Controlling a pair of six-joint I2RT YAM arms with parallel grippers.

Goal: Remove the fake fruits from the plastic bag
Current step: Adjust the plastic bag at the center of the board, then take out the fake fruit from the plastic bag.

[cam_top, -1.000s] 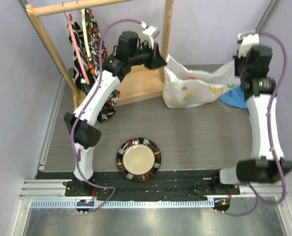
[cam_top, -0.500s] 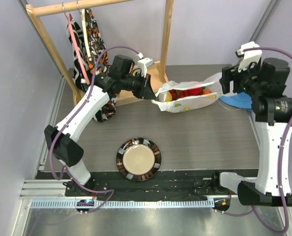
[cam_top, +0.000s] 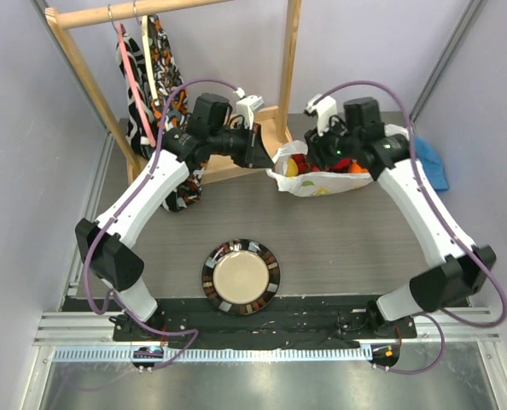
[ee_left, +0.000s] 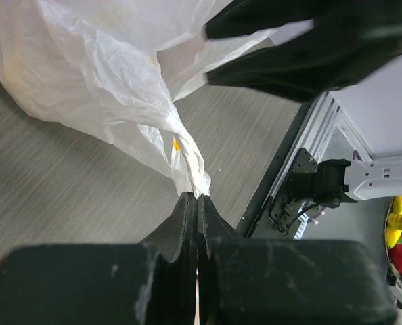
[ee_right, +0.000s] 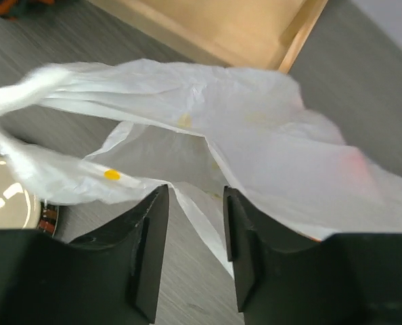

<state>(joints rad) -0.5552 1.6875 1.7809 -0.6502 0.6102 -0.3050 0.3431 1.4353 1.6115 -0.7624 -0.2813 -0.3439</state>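
The plastic bag (cam_top: 326,181) lies on the table near the back with its mouth facing up. Fake fruits show inside it: a red one (cam_top: 302,162), a yellow one (cam_top: 290,170) and an orange one (cam_top: 356,167). My left gripper (cam_top: 268,159) is shut on the bag's twisted left handle (ee_left: 191,169), which it pulls taut. My right gripper (cam_top: 315,158) hovers over the bag's mouth. In the right wrist view its jaws (ee_right: 194,203) stand apart with a thin edge of the bag (ee_right: 255,135) running between them, not pinched.
A dark-rimmed plate (cam_top: 241,278) sits at the near middle of the table. A wooden clothes rack (cam_top: 236,154) with hanging patterned cloth (cam_top: 151,77) stands at the back left, close behind the left gripper. A blue hat (cam_top: 434,166) lies right of the bag.
The bag came down from being held up by both grippers. The right gripper let go of its side and swung left over the bag's mouth. The left gripper lowered and still holds the handle.
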